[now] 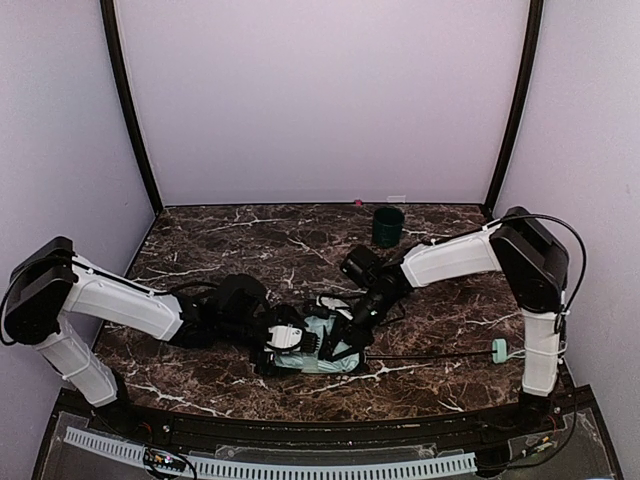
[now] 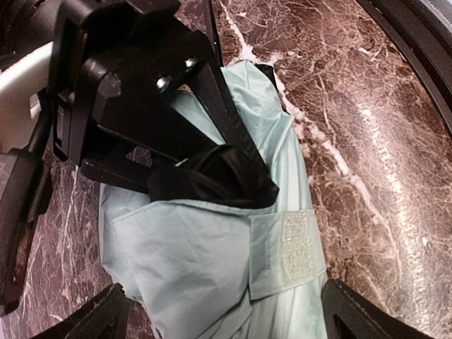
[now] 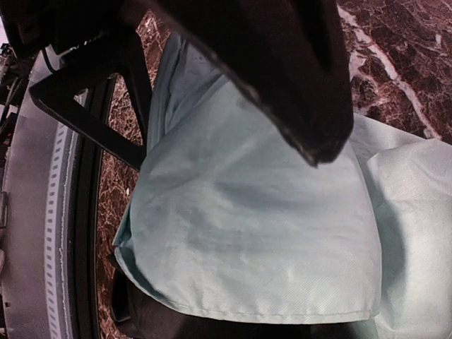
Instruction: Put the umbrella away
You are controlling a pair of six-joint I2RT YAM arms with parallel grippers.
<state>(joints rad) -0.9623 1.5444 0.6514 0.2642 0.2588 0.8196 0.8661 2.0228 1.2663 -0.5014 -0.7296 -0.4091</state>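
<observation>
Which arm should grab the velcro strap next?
Left. The left gripper is open astride the umbrella, with the velcro strap in its span. The right gripper looks busy pinching the black underside.

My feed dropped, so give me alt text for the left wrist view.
A bundled mint-green umbrella lies on the dark marble table, its fastening strap facing up. The right hand reaches in from the upper left, fingers on a black fold of fabric, while the left hand stands wide open, one finger at each bottom corner.
</observation>
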